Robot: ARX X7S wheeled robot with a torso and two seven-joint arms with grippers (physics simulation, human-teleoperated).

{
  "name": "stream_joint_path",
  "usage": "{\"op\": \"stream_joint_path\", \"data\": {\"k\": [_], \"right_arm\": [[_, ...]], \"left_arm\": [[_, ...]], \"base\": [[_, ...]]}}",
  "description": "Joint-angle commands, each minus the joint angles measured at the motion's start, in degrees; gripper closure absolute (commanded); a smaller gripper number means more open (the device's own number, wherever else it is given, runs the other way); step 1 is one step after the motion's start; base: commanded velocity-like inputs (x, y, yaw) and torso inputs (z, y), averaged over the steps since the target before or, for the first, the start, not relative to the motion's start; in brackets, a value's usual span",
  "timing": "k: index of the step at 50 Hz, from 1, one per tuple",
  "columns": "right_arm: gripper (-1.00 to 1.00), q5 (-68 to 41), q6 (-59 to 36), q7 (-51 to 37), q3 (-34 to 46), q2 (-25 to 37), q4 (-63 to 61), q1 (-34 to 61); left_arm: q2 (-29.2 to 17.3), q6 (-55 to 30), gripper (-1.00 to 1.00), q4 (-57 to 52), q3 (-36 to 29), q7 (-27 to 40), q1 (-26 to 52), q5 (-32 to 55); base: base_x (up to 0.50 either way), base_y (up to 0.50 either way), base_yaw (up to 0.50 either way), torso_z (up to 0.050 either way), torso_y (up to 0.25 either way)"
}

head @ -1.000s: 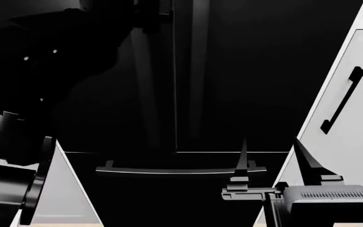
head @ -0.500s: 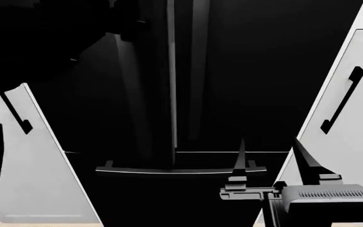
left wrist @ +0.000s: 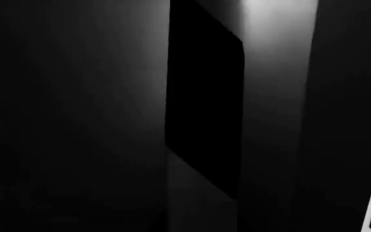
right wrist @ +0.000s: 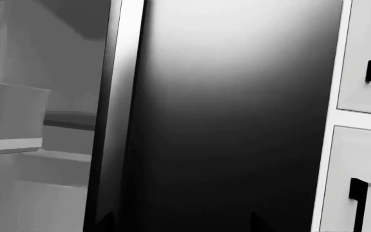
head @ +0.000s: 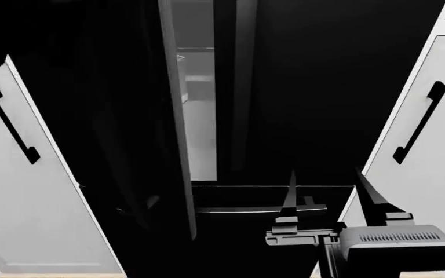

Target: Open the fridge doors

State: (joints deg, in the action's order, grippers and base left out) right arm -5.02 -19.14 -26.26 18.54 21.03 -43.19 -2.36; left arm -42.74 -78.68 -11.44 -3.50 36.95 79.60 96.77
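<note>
Head view shows the right gripper (head: 327, 194) low at the right with its two pointed fingers spread apart, holding nothing, in front of the wide black drawer front (head: 261, 231) and its horizontal handle (head: 254, 209). Whether the left gripper's jaws are apart or together I cannot tell; its wrist view gives only dark glossy panel. Above the drawer, the left fridge door (head: 130, 127) stands swung partly out, its edge a pale strip, and the light grey interior (head: 195, 104) with shelves shows through the gap. The right fridge door (head: 323, 92) sits flush and closed. White cabinet doors (head: 29, 191) with black bar handles flank the fridge on both sides.
</note>
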Motion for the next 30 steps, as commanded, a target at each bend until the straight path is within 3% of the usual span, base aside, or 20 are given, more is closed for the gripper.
{"op": "stream_joint_path", "data": {"k": [1,5,10,17,25,26,30], "right_arm": [[-1.0,0.32,0.02,-0.14,0.87,0.01,0.44,0.27],[-1.0,0.23,-0.42,-0.28,0.61,0.22,-0.22,0.37],[-1.0,0.5,0.26,-0.22,1.34,0.07,0.68,0.33],[-1.0,0.65,-0.47,-0.35,1.61,0.11,-0.03,0.59],[-1.0,0.55,-0.13,-0.48,1.61,0.25,0.17,0.49],[-1.0,0.51,0.0,-0.47,1.63,0.24,0.33,0.46],[-1.0,0.48,-0.07,-0.5,1.71,0.28,0.33,0.54]], "left_arm": [[-14.03,2.33,1.0,-2.14,21.13,9.37,-2.93,-17.77],[-19.4,1.11,1.0,-3.41,27.29,7.87,-9.68,-19.15],[-22.0,-3.98,1.0,-3.99,43.78,6.66,-20.08,-19.16],[-26.33,-5.78,1.0,-7.15,48.23,5.99,-26.95,-25.43],[-27.38,-5.08,1.0,-8.36,50.87,9.78,-27.09,-28.46],[-27.45,-5.01,-1.0,-8.54,50.97,10.08,-27.16,-28.66],[-27.91,-3.78,-1.0,-8.94,51.19,10.27,-27.52,-30.0]], "base": [[0.0,0.0,0.01,0.0,0.0],[0.0,0.0,0.01,0.003,0.008],[0.0,0.0,0.01,0.002,0.004],[0.0,0.0,0.0,0.003,0.003],[0.0,0.0,0.0,0.003,0.0],[0.0,0.0,0.0,0.0,0.0],[0.0,0.0,0.0,0.003,0.0]]}}
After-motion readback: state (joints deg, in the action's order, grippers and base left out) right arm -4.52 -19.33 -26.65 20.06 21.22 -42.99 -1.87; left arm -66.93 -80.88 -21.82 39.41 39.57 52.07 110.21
